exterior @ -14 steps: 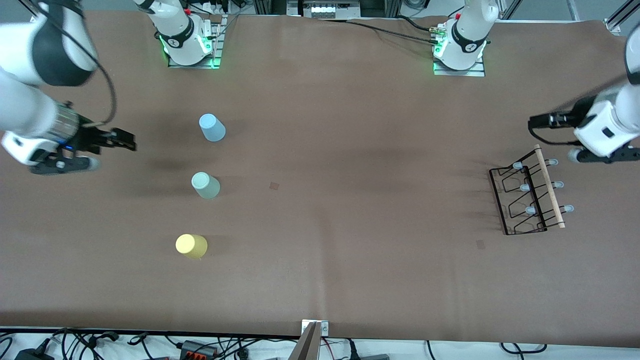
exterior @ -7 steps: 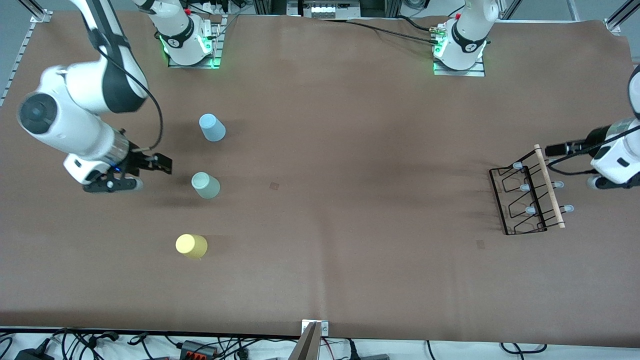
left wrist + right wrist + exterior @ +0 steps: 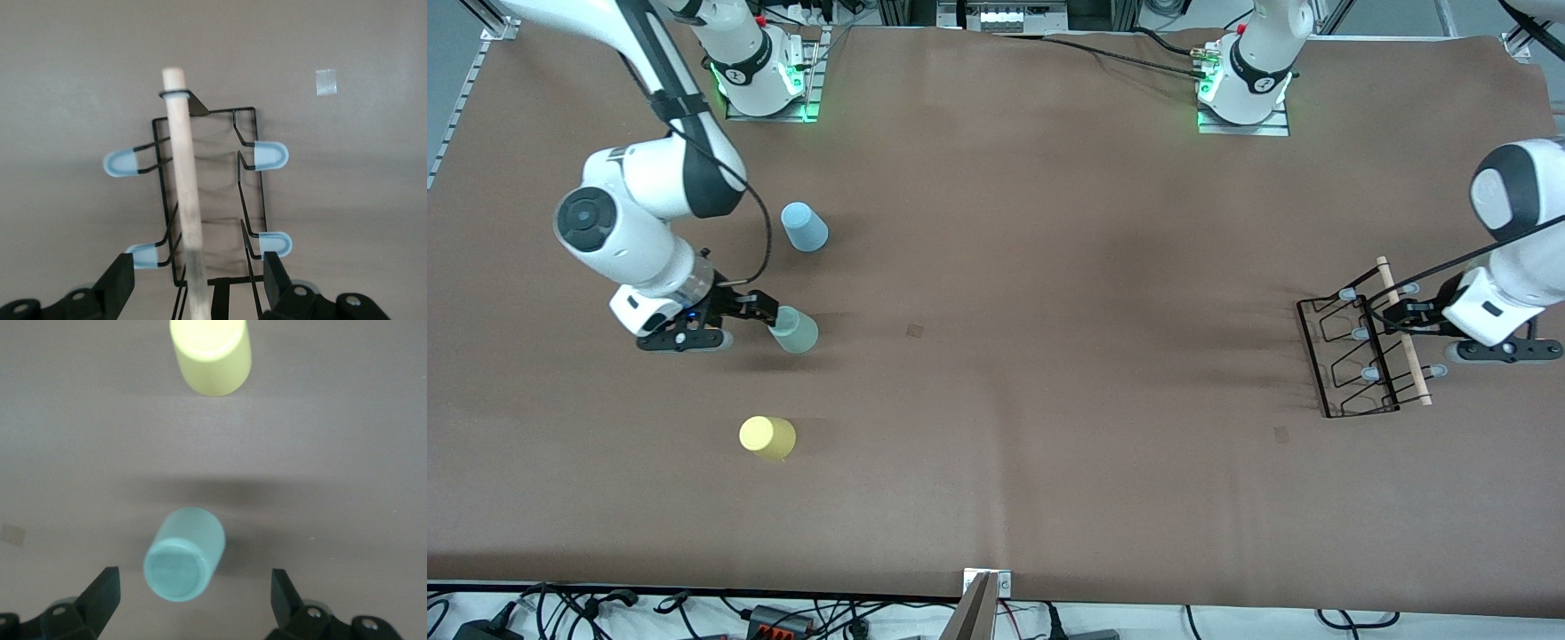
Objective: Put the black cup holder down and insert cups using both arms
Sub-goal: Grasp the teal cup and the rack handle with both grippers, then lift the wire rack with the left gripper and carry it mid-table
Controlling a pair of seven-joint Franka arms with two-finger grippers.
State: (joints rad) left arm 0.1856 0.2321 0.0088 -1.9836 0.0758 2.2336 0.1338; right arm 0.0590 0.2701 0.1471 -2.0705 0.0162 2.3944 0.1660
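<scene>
With the mint green cup (image 3: 792,329) as landmark, the right gripper (image 3: 763,311) has come in from the right arm's end of the table since half a second ago and now sits right at that cup, fingers spread wide; in the right wrist view the cup (image 3: 184,552) stands upside down between the two fingers (image 3: 100,595) without touching either. The light blue cup (image 3: 804,227) stands farther from the front camera than the mint one, and the yellow cup (image 3: 767,436) nearer to it; all three cups rest inverted on the brown table (image 3: 1049,267) exactly where they were in the earlier frames. Well apart from the mint cup, toward the left arm's end of the table, the black cup holder (image 3: 1365,342) has not shifted either. The left gripper (image 3: 1398,316) has swung down to it over the last second and now hangs over the wooden rod (image 3: 1403,331). In the left wrist view its fingers (image 3: 120,283) are apart with the rod (image 3: 187,207) running between them, and the pale-tipped pegs (image 3: 265,155) jut out to both sides.
</scene>
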